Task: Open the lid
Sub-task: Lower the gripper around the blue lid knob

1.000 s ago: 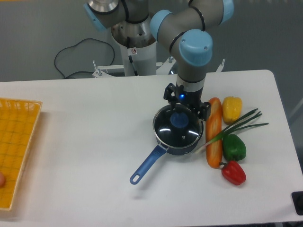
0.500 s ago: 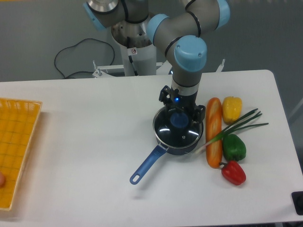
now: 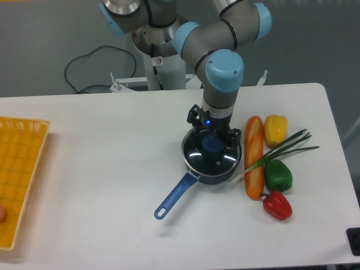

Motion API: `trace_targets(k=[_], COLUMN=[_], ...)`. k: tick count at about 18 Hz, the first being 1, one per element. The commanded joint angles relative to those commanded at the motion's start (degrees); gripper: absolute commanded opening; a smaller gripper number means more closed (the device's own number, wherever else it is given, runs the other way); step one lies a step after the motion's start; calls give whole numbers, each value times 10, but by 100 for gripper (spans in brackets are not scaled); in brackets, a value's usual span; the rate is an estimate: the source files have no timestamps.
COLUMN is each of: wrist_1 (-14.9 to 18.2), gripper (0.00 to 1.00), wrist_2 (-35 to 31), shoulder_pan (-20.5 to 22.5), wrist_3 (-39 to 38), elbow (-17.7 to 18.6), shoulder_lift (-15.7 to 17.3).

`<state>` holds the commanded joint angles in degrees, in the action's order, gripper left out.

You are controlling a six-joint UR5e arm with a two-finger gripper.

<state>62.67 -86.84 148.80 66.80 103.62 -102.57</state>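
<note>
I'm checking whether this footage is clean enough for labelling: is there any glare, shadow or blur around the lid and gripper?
In the fixed camera view, lighting is even and soft; the glass lid carries small bright reflections but its blue knob stays readable; the gripper is dark, so its jaw state cannot be told; the saucepan handle casts only a faint shadow on the table; no motion blur is obvious.

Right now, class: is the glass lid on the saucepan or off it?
On. The lid sits flat on the saucepan, its rim matching the pan's rim.
</note>
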Motion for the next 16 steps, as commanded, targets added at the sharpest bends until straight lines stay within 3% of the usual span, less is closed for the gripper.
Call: trace_targets(k=[16], wrist_1=[-1], gripper=[100], wrist_2=[-5], shoulder_pan=[6], wrist_3=[1], elbow=[9], shoulder_lift=[-4])
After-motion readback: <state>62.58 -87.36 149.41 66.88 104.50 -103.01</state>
